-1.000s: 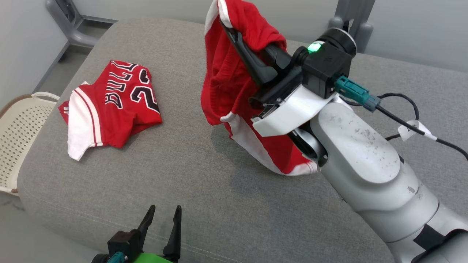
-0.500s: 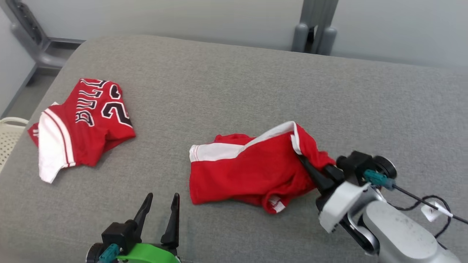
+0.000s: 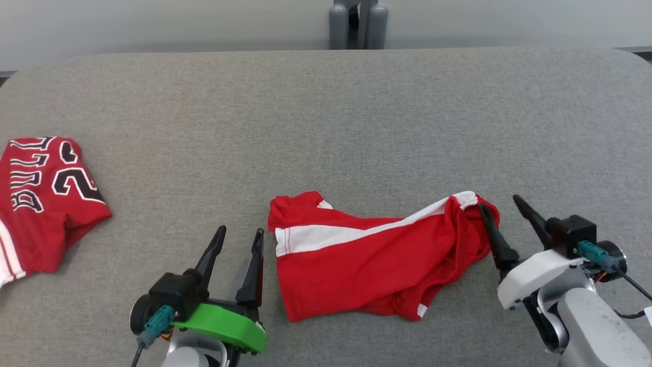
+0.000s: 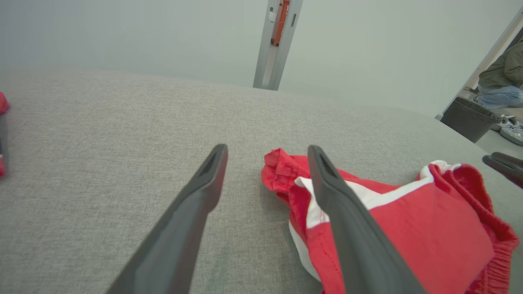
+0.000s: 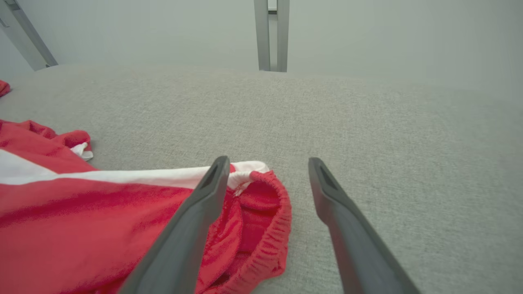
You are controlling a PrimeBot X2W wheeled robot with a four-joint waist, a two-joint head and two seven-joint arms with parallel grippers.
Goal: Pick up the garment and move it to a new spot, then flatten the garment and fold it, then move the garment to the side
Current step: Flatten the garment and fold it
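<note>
Right tool (image 3: pixel 501 206) is spread wide, holding nothing, with one finger at the waistband of the red shorts (image 3: pixel 367 260). They lie crumpled on the grey table (image 3: pixel 326 112), at the near middle. Left tool (image 3: pixel 240 232) is spread wide too, just left of them. A red jersey (image 3: pixel 46 204) lies far left.

Red shorts (image 3: pixel 367 265) with white stripe, red jersey (image 3: pixel 41 214) with black lettering, grey cushion (image 3: pixel 326 127).

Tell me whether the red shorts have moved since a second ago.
Yes. The shorts dropped from mid-air down onto the grey cushion, lying right of the jersey.
</note>
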